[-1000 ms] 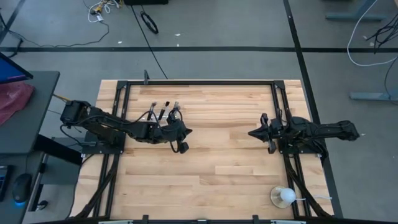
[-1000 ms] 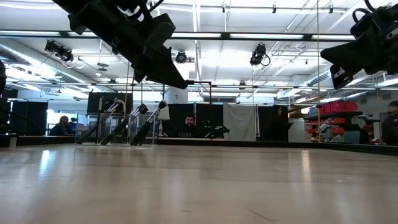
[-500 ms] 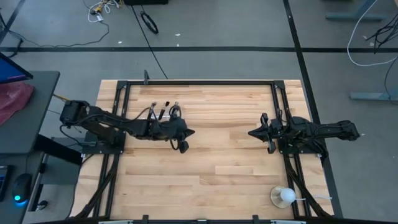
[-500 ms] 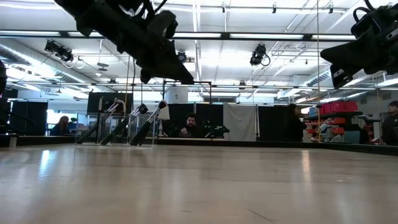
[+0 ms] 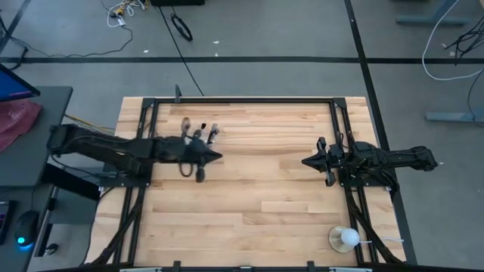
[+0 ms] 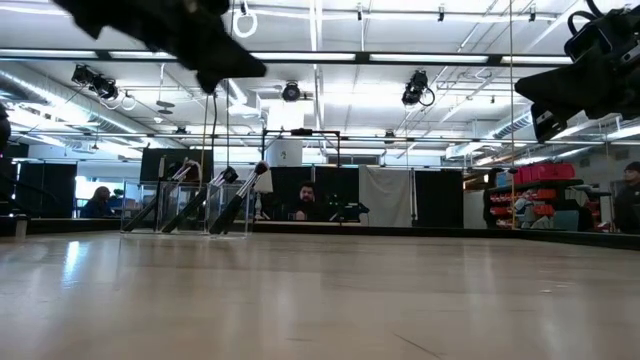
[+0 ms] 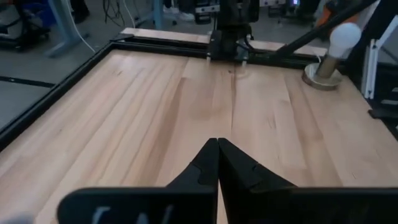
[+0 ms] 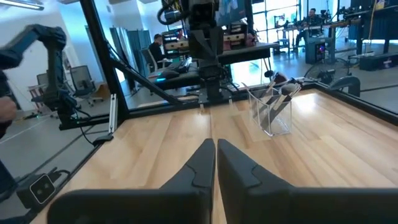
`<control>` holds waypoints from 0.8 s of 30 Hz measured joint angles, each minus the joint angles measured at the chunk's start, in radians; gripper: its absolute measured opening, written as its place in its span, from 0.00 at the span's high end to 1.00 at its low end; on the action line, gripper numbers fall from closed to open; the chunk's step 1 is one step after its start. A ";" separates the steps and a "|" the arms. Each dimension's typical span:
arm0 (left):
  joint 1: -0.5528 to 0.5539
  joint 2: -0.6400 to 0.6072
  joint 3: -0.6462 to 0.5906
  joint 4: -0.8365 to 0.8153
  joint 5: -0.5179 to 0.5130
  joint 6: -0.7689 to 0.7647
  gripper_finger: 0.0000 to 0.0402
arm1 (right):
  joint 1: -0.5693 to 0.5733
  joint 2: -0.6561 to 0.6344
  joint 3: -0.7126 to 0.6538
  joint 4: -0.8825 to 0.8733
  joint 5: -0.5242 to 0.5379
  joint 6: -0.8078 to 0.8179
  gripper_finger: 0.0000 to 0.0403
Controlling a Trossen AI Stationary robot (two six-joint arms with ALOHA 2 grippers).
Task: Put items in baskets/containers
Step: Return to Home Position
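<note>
The clear plastic holder (image 5: pixel 198 136) stands on its base near the table's far left part, and dark makeup brushes (image 6: pixel 238 200) lean in it with their heads up. In the right wrist view the holder (image 8: pixel 277 118) shows with the brush heads (image 8: pixel 287 89) above its rim. My left gripper (image 5: pixel 219 156) hovers shut just on the near side of the holder, high above the table (image 6: pixel 255 68); in its wrist view the fingers (image 7: pixel 217 149) meet. My right gripper (image 5: pixel 305 162) waits shut at the table's right, its fingers (image 8: pixel 215 149) together, holding nothing.
A white light bulb on a small round base stands near the table's near right corner, also seen as the white bulb (image 7: pixel 344 38) in the left wrist view. Black frame rails (image 5: pixel 242 100) run along the table's edges. Bare wood (image 5: pixel 257 204) lies between the arms. People sit beyond the far edge.
My left arm has drawn back toward the table's left edge and risen, its gripper staying shut and sliding left past the holder's near side. The holder, the brushes and my right arm have kept still.
</note>
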 joint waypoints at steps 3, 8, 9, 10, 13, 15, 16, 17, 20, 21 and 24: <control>0.006 -0.142 -0.117 0.009 -0.002 -0.030 0.98 | 0.000 0.000 0.000 0.000 0.000 0.000 0.94; 0.034 -0.407 -0.278 0.013 0.029 -0.061 0.99 | 0.000 0.000 0.000 0.000 0.000 0.000 0.94; 0.039 -0.461 -0.306 0.013 0.036 -0.061 0.99 | 0.000 0.000 0.000 0.000 0.000 0.000 0.94; 0.043 -0.514 -0.333 0.013 0.041 -0.058 0.99 | 0.000 0.000 0.000 0.000 0.000 0.000 0.94; 0.047 -0.674 -0.405 0.010 0.057 -0.049 0.98 | 0.000 0.000 0.000 0.001 0.000 0.000 0.94; 0.047 -0.772 -0.449 0.005 0.072 -0.039 0.98 | 0.000 0.000 0.000 0.000 0.000 0.000 0.94; 0.047 -0.818 -0.470 -0.001 0.085 -0.027 0.98 | 0.000 0.000 0.000 0.000 0.000 0.000 0.94; 0.046 -0.860 -0.490 -0.007 0.095 -0.022 0.98 | 0.000 0.000 0.000 0.000 0.000 0.000 0.94; 0.046 -0.983 -0.536 -0.055 0.112 -0.014 0.99 | 0.000 0.000 0.000 0.000 0.000 0.000 0.94; 0.046 -1.019 -0.548 -0.072 0.119 -0.010 0.99 | 0.000 0.000 0.000 0.000 0.000 0.000 0.94; 0.046 -1.110 -0.583 -0.108 0.138 0.016 0.98 | 0.000 0.000 0.000 0.000 0.000 0.000 0.94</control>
